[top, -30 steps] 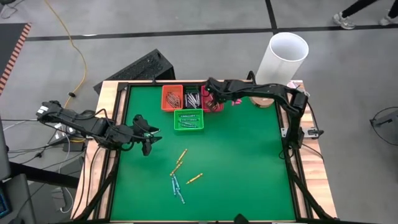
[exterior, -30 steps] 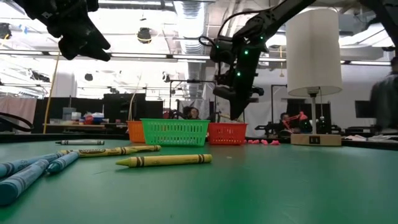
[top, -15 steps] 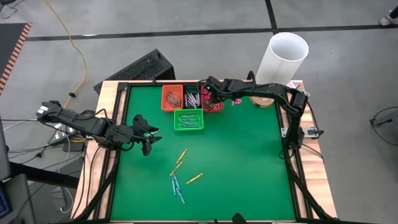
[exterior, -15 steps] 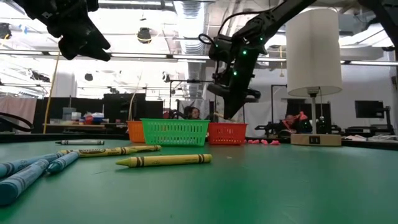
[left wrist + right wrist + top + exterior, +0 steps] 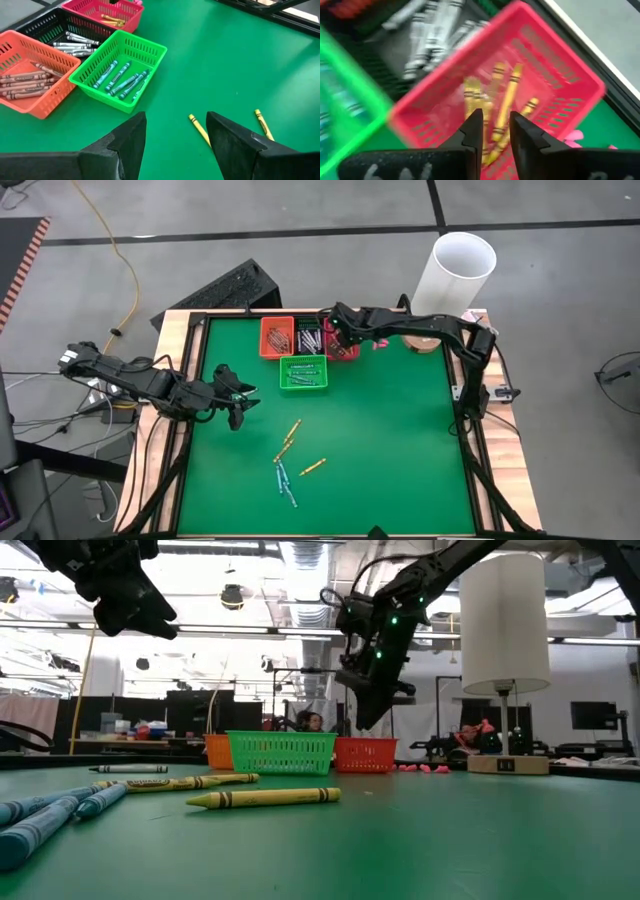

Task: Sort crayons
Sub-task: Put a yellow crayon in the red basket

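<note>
Crayons [image 5: 288,442] loose on the green bench [image 5: 400,440] are my concern: going left to right, my left hand [image 5: 236,408] hangs with fingers wide, just left of them and farther back; the yellow ones lie slanted, the blue below. Farther right, my right hand [image 5: 336,338] hovers above the pink basket [image 5: 560,85] of yellow crayons, fingers narrowly parted, holding nothing I can see.
</note>
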